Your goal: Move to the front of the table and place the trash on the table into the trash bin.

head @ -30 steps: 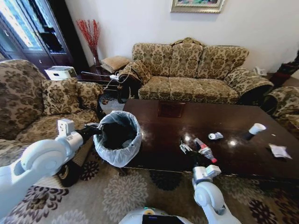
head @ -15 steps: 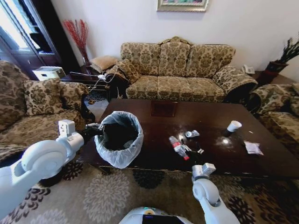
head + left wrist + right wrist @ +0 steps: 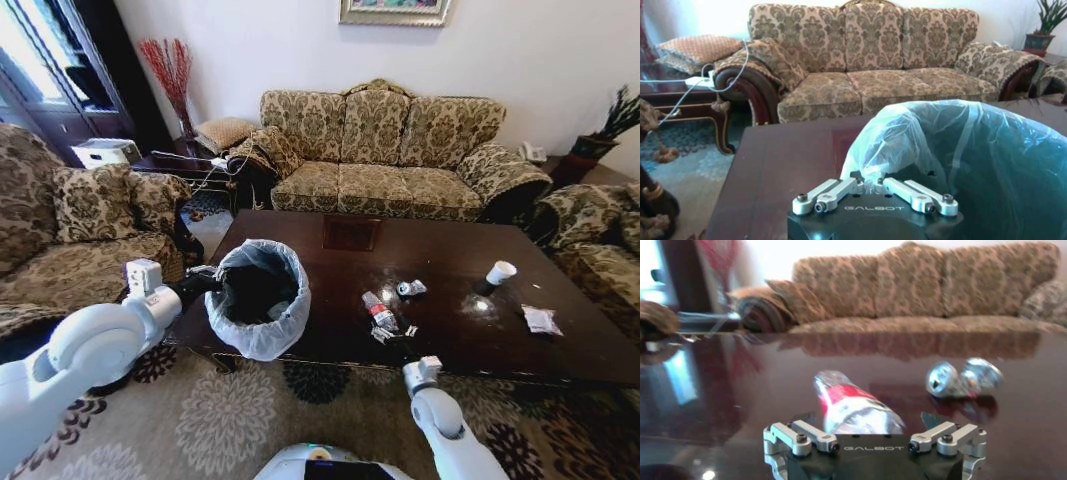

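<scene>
On the dark brown table [image 3: 450, 250] lies the trash: a clear bottle with a red label [image 3: 378, 312], a small can [image 3: 410, 288], a white paper cup [image 3: 500, 272] and a clear wrapper [image 3: 540, 318]. My right gripper [image 3: 393, 335] is at the bottle's near end. In the right wrist view it is open, and the bottle [image 3: 853, 410] lies between its spread jaws with the can [image 3: 963, 380] beyond. My left gripper [image 3: 205, 283] is shut on the bag rim of the trash bin [image 3: 255, 295], held at the table's left end. The left wrist view shows that grip [image 3: 873, 186] on the bag [image 3: 960, 150].
A patterned sofa [image 3: 385, 150] stands behind the table, with an armchair [image 3: 70, 230] to the left and another [image 3: 600, 230] to the right. A side table [image 3: 190, 165] with cables sits at the back left. Patterned carpet [image 3: 230, 420] lies under the table's front edge.
The head view has swung since a second ago, so the table sits more centred. My right gripper has come down to the bottle's near end. The left gripper still holds the bin.
</scene>
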Motion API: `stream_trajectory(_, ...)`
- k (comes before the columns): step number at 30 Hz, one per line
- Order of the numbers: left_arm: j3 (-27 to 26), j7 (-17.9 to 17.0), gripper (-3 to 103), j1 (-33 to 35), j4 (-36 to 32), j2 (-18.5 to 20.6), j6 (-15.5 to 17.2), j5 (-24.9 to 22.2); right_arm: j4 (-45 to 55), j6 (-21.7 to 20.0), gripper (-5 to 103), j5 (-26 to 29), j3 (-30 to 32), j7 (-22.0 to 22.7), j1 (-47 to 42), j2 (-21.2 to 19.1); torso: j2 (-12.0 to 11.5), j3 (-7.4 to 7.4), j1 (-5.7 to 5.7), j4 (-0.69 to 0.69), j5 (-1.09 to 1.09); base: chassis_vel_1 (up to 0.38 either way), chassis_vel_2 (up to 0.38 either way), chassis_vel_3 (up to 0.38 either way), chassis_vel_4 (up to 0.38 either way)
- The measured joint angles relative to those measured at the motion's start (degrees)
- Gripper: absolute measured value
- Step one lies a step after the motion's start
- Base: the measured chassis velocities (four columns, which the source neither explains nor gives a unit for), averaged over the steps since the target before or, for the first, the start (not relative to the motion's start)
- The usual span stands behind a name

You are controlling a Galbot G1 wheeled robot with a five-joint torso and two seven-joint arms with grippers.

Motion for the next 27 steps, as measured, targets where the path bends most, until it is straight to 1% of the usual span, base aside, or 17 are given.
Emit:
stream_trajectory(2,0.02,0.04,3,0.15,0.06,-0.24,0.00,0.09,0.00,-1.95,100,0.16,-0.08,1.14,0.49,0.28,0.00,0.00,0.00,-0.01,-0.07,0.000,0.000,0.000,0.000)
stream_trajectory(3,0.02,0.04,3,0.15,0.06,-0.24,0.00,0.09,0.00,-1.95,100,0.16,-0.08,1.14,0.49,0.28,0.00,0.00,0.00,-0.01,-0.07,0.000,0.000,0.000,0.000)
stream_trajectory(5,0.02,0.04,3,0.24,0.28,-0.49,-0.05,0.32,0.06,-3.61,101,0.16,-0.19,0.90,0.68,0.23,0.00,0.00,0.00,0.01,-0.08,0.000,0.000,0.000,0.000)
stream_trajectory(6,0.04,0.04,3,0.24,0.30,-0.62,-0.13,0.39,0.42,-4.73,97,0.88,-0.40,0.68,0.64,0.08,0.00,0.00,0.00,0.02,-0.10,0.000,0.000,0.000,0.000)
stream_trajectory(7,0.04,0.04,3,0.24,0.30,-0.62,-0.13,0.39,0.42,-4.73,97,0.88,-0.40,0.68,0.64,0.08,0.00,0.00,0.00,0.02,-0.10,0.000,0.000,0.000,0.000)
stream_trajectory(10,0.08,0.13,3,0.19,0.30,-0.92,-0.30,0.46,1.76,-7.56,86,4.09,-0.70,0.65,0.56,-0.10,0.00,-0.01,-0.01,0.02,-0.07,0.000,0.000,0.000,0.000)
stream_trajectory(11,0.08,0.13,3,0.19,0.30,-0.92,-0.30,0.46,1.76,-7.56,86,4.09,-0.70,0.65,0.56,-0.10,0.00,-0.01,-0.01,0.02,-0.07,0.000,0.000,0.000,0.000)
stream_trajectory(12,0.11,0.21,3,0.20,0.33,-0.99,-0.31,0.51,1.90,-8.07,83,4.61,-0.70,0.64,0.59,-0.12,0.00,0.00,-0.01,0.01,-0.06,0.000,0.000,0.000,0.000)
stream_trajectory(13,0.13,0.28,3,0.21,0.36,-1.05,-0.33,0.59,1.91,-8.18,78,4.95,-0.70,0.46,0.65,-0.15,0.00,0.00,0.00,0.01,-0.06,0.000,0.000,0.000,0.000)
stream_trajectory(15,0.14,0.29,3,0.24,0.37,-1.12,-0.38,0.66,1.91,-8.18,78,5.08,-0.69,0.32,0.69,-0.16,0.00,0.00,0.00,0.01,-0.05,0.000,0.000,0.000,0.000)
stream_trajectory(19,0.14,0.31,3,0.56,0.37,-1.44,-0.52,0.93,1.77,-8.46,62,6.00,-0.69,0.26,0.80,-0.03,0.00,0.00,0.00,0.02,-0.07,0.000,0.000,0.000,0.000)
stream_trajectory(21,0.14,0.31,3,0.62,0.35,-1.45,-0.52,0.97,1.77,-8.49,62,6.13,-0.69,0.21,0.78,-0.01,0.00,0.00,-0.01,0.02,-0.07,0.000,0.000,0.000,0.000)
stream_trajectory(22,0.10,0.31,3,0.68,0.27,-1.44,-0.57,0.98,1.78,-8.51,54,6.34,-0.71,0.15,0.70,0.00,0.00,0.00,-0.01,0.02,-0.07,0.000,0.000,0.000,0.000)
stream_trajectory(23,0.04,0.31,3,0.70,0.20,-1.37,-0.63,0.98,1.81,-8.52,51,6.43,-0.74,0.13,0.65,0.01,0.00,0.00,0.00,0.01,-0.07,0.000,0.000,0.000,0.000)
stream_trajectory(25,-0.05,0.30,3,0.72,0.11,-1.31,-0.66,0.98,1.87,-8.52,51,6.51,-0.77,0.12,0.62,0.01,0.00,0.00,0.00,0.01,-0.06,0.000,0.000,0.000,0.000)
stream_trajectory(27,-0.16,0.27,3,0.78,-0.07,-1.15,-0.67,0.98,2.25,-8.56,43,6.81,-0.80,0.12,0.49,0.04,0.00,0.00,0.00,0.01,-0.06,0.000,0.000,0.000,0.000)
